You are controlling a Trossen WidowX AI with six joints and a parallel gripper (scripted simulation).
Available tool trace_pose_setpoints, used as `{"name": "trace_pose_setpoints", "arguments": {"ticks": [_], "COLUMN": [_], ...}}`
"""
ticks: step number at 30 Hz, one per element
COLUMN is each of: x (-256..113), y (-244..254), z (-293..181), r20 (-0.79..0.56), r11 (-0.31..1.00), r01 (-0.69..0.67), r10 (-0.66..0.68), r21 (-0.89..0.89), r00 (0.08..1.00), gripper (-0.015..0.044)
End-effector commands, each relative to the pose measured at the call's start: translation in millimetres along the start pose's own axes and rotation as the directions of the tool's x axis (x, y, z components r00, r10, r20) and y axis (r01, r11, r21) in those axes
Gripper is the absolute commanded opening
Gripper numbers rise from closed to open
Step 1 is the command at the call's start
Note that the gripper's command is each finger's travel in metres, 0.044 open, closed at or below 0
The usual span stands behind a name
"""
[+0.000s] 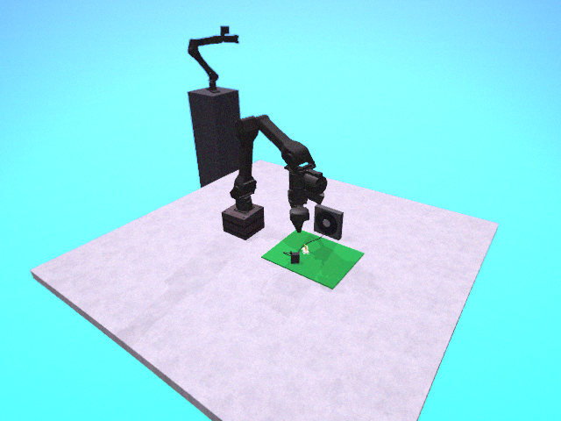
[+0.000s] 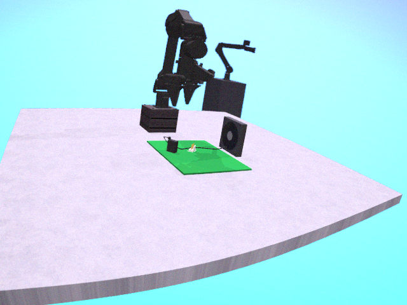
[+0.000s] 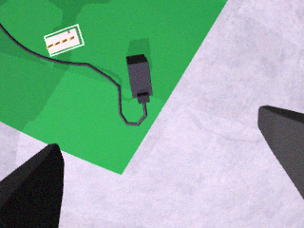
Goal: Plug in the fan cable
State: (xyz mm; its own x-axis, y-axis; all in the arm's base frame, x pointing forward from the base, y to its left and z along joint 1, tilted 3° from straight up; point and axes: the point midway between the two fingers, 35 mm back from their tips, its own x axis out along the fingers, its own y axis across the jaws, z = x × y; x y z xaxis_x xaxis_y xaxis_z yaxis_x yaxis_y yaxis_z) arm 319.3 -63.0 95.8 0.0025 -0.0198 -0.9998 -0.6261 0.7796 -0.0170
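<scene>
The black plug is a small block on the green board, close to one board edge. Its thin black cable loops at the plug's end and runs past the header towards the fan. The white four-pin header has bare golden pins and stands apart from the plug. My gripper is open and empty, well above the board on the arm-base side. It touches nothing.
The square black fan stands upright beside the board's edge. My arm's base block is behind the board. A second arm stands on a tall dark pedestal beyond the table.
</scene>
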Motion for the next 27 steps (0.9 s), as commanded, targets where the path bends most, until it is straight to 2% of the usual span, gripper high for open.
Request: {"name": "trace_pose_setpoints", "arguments": {"ticks": [1, 7, 27], "x": [22.1, 94.5, 120.3], "y": [-3.3, -0.5, -0.7], "z": [-0.1, -3.5, -3.6], "r20": [-0.017, -0.017, -0.017], "r11": [1.000, 1.000, 1.000], "r01": [-0.004, -0.004, -0.004], "r10": [0.004, 0.005, 0.005], "r21": [0.011, 0.011, 0.011], "r00": [1.000, 1.000, 1.000], "gripper": [0.0440, 0.0440, 0.0440]}}
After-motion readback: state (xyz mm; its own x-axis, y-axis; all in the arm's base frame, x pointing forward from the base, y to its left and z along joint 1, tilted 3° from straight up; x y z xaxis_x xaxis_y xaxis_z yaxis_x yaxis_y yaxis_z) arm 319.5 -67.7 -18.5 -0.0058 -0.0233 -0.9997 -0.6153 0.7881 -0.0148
